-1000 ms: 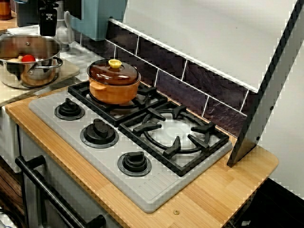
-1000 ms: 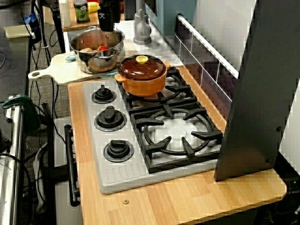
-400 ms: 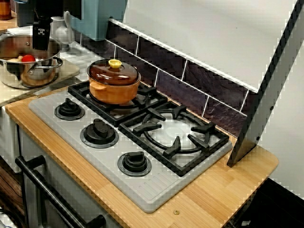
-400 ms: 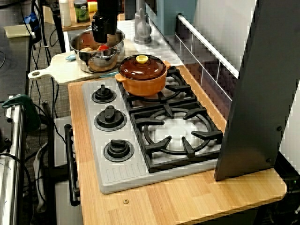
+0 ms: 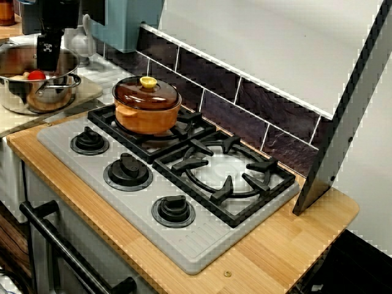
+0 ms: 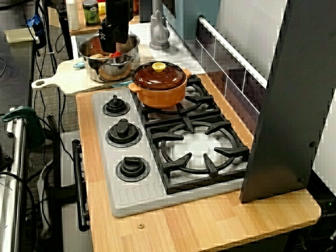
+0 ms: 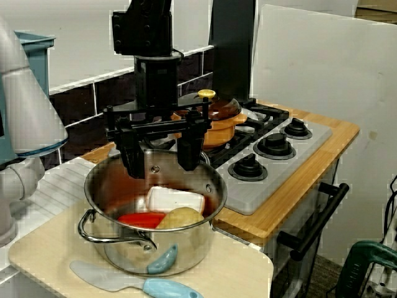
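Tool (image 7: pixel 161 162) hangs open over steel pot (image 7: pixel 198 236) holding food (image 7: pixel 173 202); lidded orange casserole (image 7: pixel 218 121) just behind.

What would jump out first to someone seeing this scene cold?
The black gripper stands out first, jaws open, hanging at the mouth of the steel pot on the pale cutting board beside the stove. In the pot lie a white block, a red piece and a potato. Next comes the orange casserole with its brown lid, on the burner nearer that pot.
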